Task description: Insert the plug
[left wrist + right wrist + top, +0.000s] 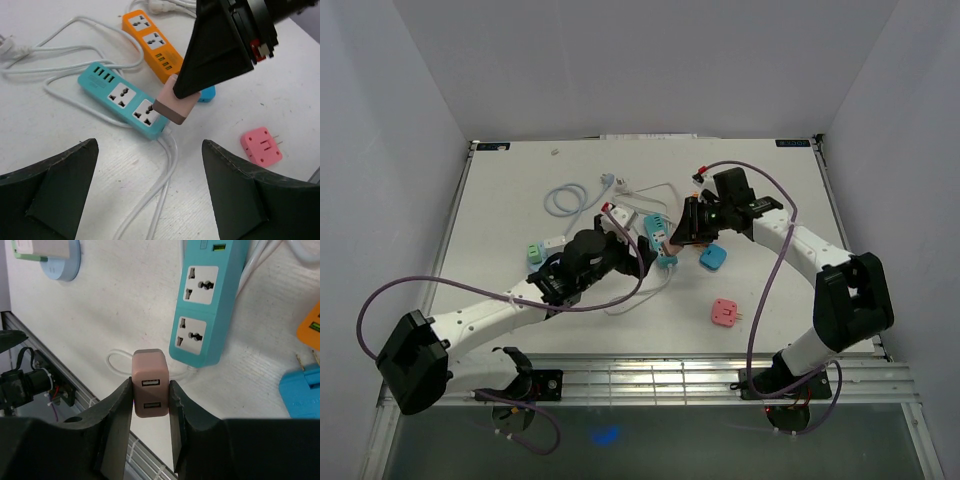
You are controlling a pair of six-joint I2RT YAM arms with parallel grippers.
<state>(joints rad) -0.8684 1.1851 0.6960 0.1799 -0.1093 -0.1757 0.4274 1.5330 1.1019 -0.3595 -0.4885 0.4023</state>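
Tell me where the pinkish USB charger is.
The USB charger is mid-frame in the top view, pinched in the right gripper, above the cord end of the teal power strip.

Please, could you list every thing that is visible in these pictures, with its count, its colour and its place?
table: 1, white, under everything
teal power strip: 1, teal, middle of the table
orange power strip: 1, orange, just right of the teal one
USB charger: 1, dusty pink, over the teal strip's end socket
pink adapter: 1, pink, near edge, right of the strips
blue adapter: 1, blue, right of the strips
green adapter: 1, green, left part of the table
coiled cable: 1, pale, far left
cords: several, white, around the strips
left gripper: 1, black, open and empty, facing the teal strip
right gripper: 1, black, shut on the charger
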